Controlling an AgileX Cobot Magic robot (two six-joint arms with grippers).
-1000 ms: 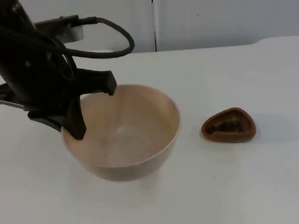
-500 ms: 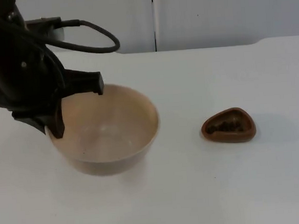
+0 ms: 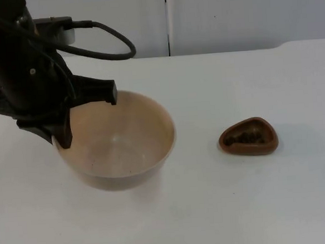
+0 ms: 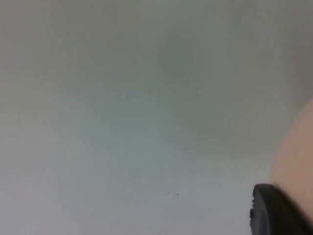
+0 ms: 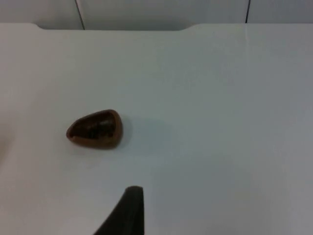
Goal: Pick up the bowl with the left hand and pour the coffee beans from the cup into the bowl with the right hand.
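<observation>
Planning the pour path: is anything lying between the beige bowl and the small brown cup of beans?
Nothing: in the top view bare white table top separates the beige round bowl from the brown cup.

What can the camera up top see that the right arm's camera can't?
From the top view: the tan bowl with the left gripper clamped on its rim, one finger inside and one outside. From the right wrist view: a black fingertip of the right gripper, which is back from the table's middle and moving. Both views share the small brown cup with dark coffee beans inside it, standing alone on the white table, and the grey partition wall behind.
</observation>
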